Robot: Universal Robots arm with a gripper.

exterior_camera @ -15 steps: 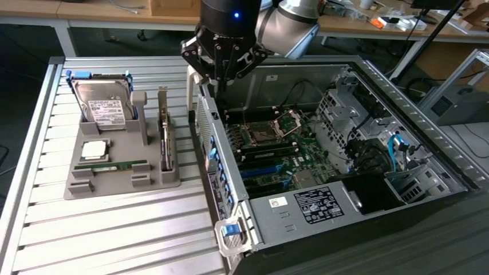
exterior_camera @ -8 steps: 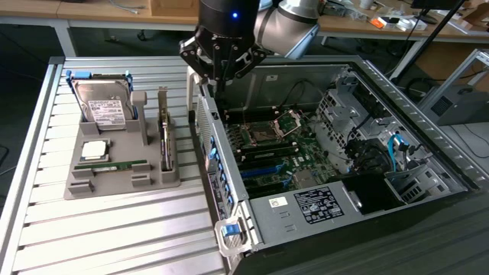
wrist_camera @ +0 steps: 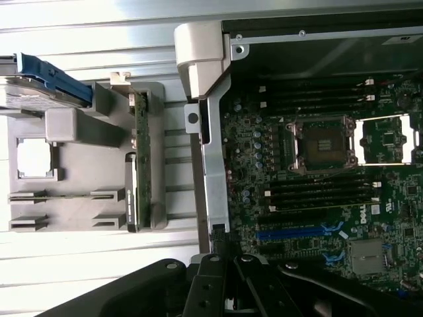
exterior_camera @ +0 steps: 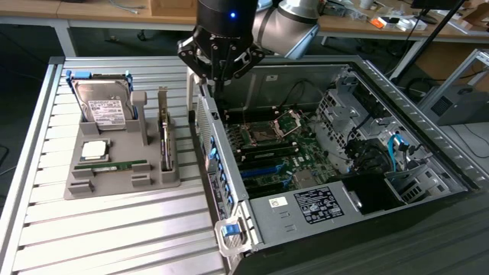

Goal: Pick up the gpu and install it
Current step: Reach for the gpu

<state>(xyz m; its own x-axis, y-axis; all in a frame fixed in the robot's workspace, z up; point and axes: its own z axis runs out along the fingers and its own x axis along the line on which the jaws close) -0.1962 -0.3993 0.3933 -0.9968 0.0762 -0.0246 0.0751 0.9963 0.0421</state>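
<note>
The gripper [exterior_camera: 216, 86], jaws narrowed tight together, hangs over the open computer case's [exterior_camera: 267, 215] left wall, with the gpu [exterior_camera: 164, 137] standing in the grey tray [exterior_camera: 114, 179] at its seven o'clock.

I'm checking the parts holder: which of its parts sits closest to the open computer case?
The graphics card, standing on edge in the holder slot beside the case; the hard drive, processor and memory stick sit farther away.
</note>
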